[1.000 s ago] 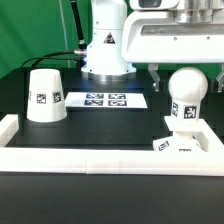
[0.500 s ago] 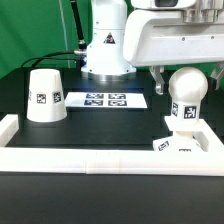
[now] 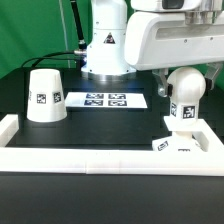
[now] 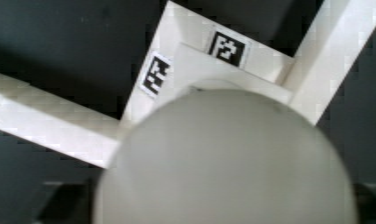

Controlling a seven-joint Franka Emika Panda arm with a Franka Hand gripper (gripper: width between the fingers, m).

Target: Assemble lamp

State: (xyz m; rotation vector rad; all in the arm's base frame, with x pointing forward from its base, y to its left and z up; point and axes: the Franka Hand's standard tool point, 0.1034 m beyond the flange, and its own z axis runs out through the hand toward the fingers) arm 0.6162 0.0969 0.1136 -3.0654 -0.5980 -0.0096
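The ball-shaped white bulb (image 3: 186,92) stands upright on the low square base (image 3: 188,140) at the exterior view's right. My gripper (image 3: 186,84) comes down over the bulb from above, a finger on each side of it, and looks shut on it. In the wrist view the bulb (image 4: 211,150) fills the space between the jaws of my gripper (image 4: 211,208); the base (image 4: 203,60) with its tags lies beneath. The tapered shade (image 3: 45,95) stands mouth-down, alone, at the exterior view's left.
The marker board (image 3: 105,100) lies flat between the shade and the base. The arm's white pedestal (image 3: 105,50) stands behind it. A white rim (image 3: 100,158) borders the black table along the front and sides, close to the base.
The hand has turned and closed around the bulb. The bulb stays on the base; the shade has not moved.
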